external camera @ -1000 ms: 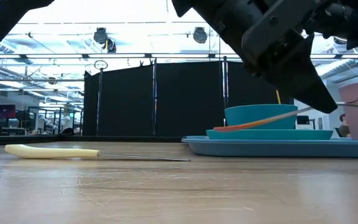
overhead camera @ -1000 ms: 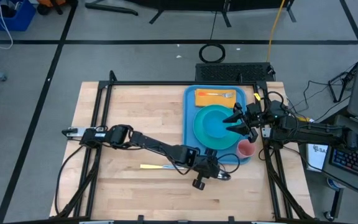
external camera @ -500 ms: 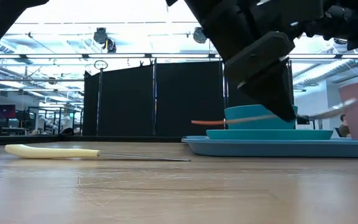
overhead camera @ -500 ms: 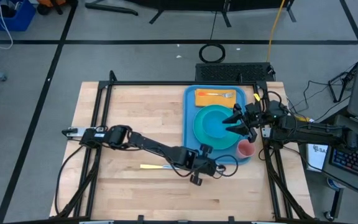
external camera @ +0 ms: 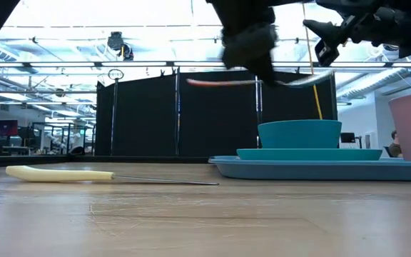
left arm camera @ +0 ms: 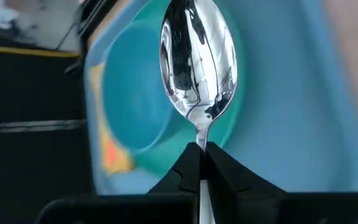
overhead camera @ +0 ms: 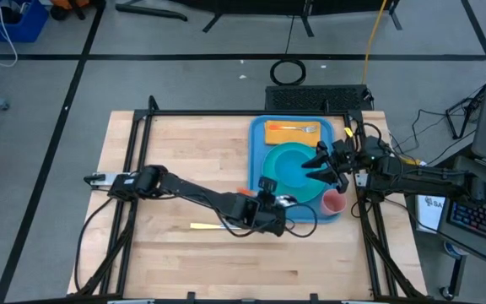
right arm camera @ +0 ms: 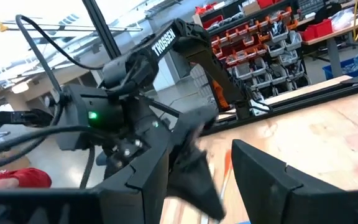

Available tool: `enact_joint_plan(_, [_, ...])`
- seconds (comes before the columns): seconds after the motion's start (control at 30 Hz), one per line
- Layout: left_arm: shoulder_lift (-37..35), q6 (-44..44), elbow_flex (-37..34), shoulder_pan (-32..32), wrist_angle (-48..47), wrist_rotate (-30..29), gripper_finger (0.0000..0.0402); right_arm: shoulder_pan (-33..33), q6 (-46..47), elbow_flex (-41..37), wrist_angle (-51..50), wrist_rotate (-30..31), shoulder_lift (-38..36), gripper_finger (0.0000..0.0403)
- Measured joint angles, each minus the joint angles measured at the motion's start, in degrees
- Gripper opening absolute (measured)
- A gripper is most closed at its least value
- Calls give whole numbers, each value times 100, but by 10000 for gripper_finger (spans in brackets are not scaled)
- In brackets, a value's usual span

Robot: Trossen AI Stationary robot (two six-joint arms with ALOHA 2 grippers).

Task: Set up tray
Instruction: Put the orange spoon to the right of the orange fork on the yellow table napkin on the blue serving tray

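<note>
The blue tray (overhead camera: 256, 148) lies at the table's far right. It holds a turquoise plate (overhead camera: 270, 173) with a bowl (external camera: 300, 133), a pink cup (overhead camera: 333, 203) and a yellow-orange napkin with a fork (overhead camera: 292, 132). My left gripper (overhead camera: 273, 206) hovers over the tray's near left corner, shut on a spoon (external camera: 262, 81) that has an orange handle and a silver bowl. My right gripper (overhead camera: 317, 162) waits open above the plate's right side. A cream-handled knife (overhead camera: 213, 226) lies flat on the wood. My left gripper pinches the spoon's thin neck (left arm camera: 200, 138), just behind its silver bowl (left arm camera: 197, 62), between its two fingers. The fingers slant down toward the tray and cross the spoon at an angle. The spoon is lifted clear, about level, with its orange handle (overhead camera: 245, 192) trailing back.
The knife (external camera: 59, 173) lies left of the tray near the table's front. Black frame rails run along the table's left and right sides. Bare wood (overhead camera: 175, 160) covers the left half.
My left gripper has risen and moved toward the table's far edge, from the tray's near rim to above its near left corner, and its wrist has turned. The spoon has come up with it, from low and tilted beside the plate to high and about level.
</note>
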Motion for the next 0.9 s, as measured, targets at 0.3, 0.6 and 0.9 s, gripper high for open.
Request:
enact_joint_plan(0.3, [-197,109,0,7,-393,-1128,8,8,36,-1,-62,146,327,164])
enact_joint_plan(0.6, [-333,63,-5,193,-862,-1567,8,12,44,-1,-89,133,731,164])
enact_joint_plan(0.9, [-594,77,-3,319,-852,-1647,8,23,75,-3,-129,485,1107,168])
